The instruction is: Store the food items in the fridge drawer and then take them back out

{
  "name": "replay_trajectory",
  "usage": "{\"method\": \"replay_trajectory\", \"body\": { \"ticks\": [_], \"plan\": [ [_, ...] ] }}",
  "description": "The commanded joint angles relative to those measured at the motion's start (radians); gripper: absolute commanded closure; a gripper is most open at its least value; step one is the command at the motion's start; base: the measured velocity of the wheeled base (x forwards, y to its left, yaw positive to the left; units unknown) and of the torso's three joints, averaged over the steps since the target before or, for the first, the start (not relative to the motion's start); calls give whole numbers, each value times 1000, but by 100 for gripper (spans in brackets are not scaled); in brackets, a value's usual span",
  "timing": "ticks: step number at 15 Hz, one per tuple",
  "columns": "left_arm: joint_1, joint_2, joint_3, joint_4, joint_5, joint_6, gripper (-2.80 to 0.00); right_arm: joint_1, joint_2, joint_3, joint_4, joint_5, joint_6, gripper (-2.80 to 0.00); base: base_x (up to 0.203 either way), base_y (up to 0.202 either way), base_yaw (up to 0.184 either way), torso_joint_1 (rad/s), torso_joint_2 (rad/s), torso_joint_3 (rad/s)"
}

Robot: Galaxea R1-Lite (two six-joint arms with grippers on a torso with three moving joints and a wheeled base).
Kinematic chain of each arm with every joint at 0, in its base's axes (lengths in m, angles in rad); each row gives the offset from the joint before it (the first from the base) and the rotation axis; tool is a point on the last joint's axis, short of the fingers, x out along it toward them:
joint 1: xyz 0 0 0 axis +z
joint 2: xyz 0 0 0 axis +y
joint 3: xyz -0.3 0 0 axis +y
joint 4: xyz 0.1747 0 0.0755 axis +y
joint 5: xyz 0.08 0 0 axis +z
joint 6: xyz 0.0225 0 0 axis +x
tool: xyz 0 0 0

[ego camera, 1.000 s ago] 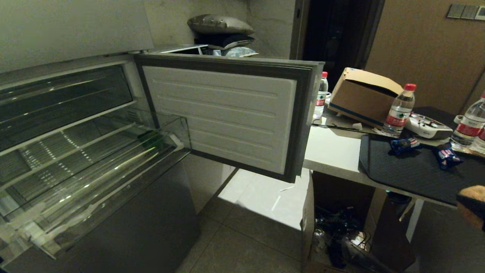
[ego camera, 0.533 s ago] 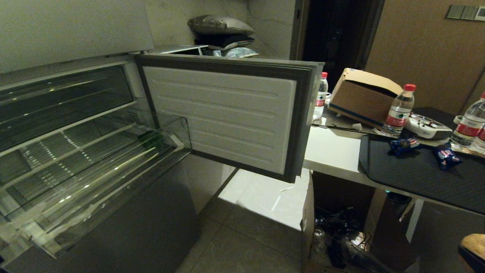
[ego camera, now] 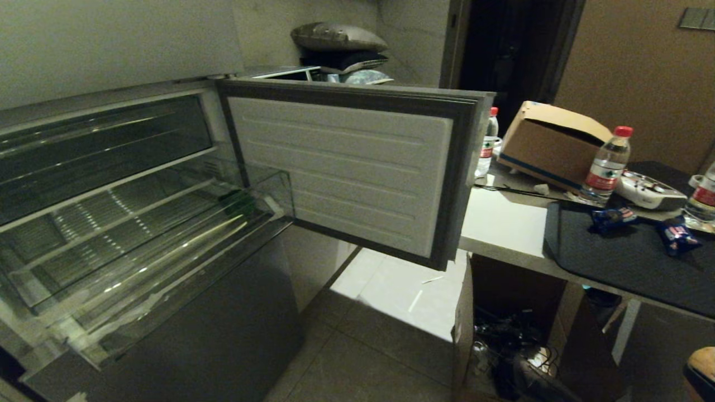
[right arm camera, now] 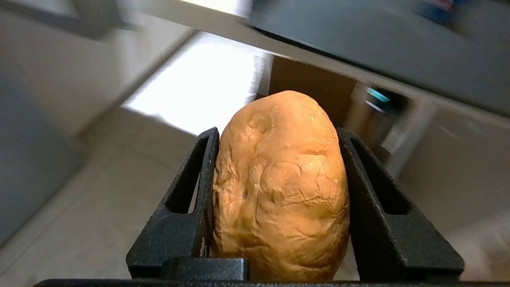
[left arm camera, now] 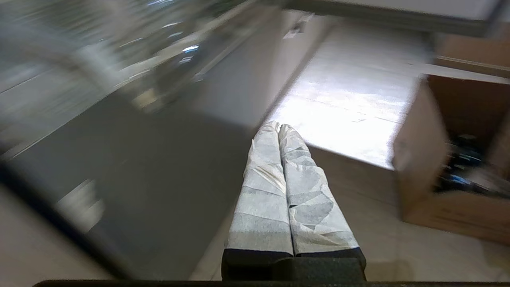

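A golden-brown bread roll (right arm camera: 279,183) is clamped between the black fingers of my right gripper (right arm camera: 277,131), which is shut on it. In the head view the roll (ego camera: 701,357) shows only at the bottom right corner, low beside the table. The clear fridge drawer (ego camera: 184,273) stands pulled out of the open fridge on the left. A small dark green food item (ego camera: 237,202) lies in its far right corner. My left gripper (left arm camera: 275,126) hangs parked over the floor in front of the fridge, its taped fingers pressed together with nothing between them.
The fridge door (ego camera: 346,167) swings open toward the table. That white table (ego camera: 503,223) carries a black mat (ego camera: 625,257), water bottles (ego camera: 606,164), a cardboard box (ego camera: 550,142) and blue snack packets (ego camera: 611,216). Another box with cables (ego camera: 503,340) sits under it.
My right gripper with the roll has dropped from the right edge to the bottom right corner. The whole head view has shifted a little, so the scene sits further right.
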Motion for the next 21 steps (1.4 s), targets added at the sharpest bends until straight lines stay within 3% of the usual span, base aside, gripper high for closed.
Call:
{"method": "replay_trajectory", "body": {
  "ticks": [1,12,18,21],
  "plan": [
    [-1,1,0,0,1,0,0,0,0,31,-3,1,-1,0,5,-4,163,7,2,7],
    [-1,1,0,0,1,-2,0,33,-21,31,-3,5,-12,0,1,-9,177,2,4,3],
    [-1,1,0,0,1,0,0,123,42,-18,-7,7,-35,0,0,-10,178,5,2,6],
    [-1,1,0,0,1,0,0,185,175,-96,-87,68,-44,0,0,-9,152,2,4,0]
  ]
}}
